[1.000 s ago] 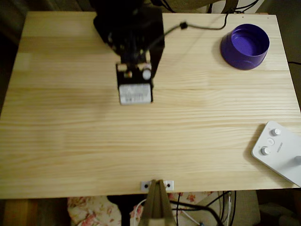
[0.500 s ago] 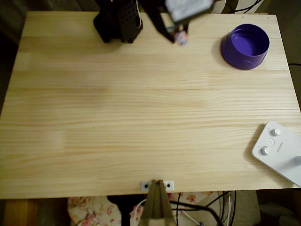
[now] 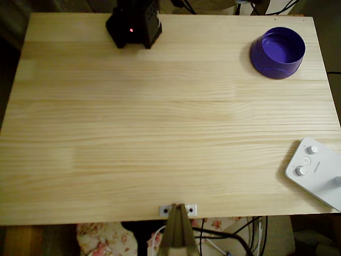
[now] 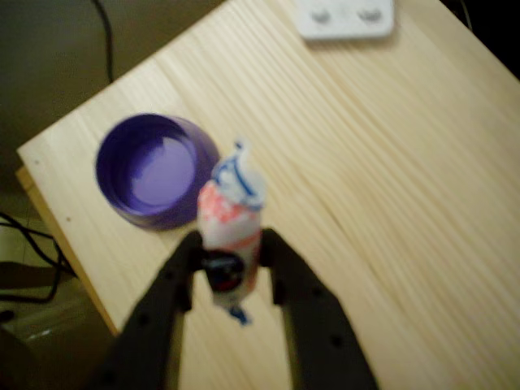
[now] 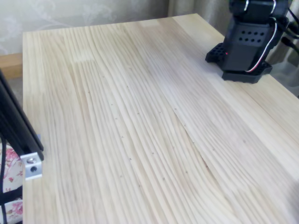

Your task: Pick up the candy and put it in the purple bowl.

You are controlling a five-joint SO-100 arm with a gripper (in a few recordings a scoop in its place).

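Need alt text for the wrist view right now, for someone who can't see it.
The gripper holds the candy upright between its dark fingers, above the wooden table. The purple bowl sits empty just beyond, near the table's corner.

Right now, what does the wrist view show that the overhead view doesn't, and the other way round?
Wrist view alone: the pincer shut on the candy, held above the table, with the sweet standing upright between the fingers.

Overhead view alone: the arm's black base at the table's far edge, with a red light on.

Shared: the purple bowl, nothing in it, the wooden table, and the white device with knobs.
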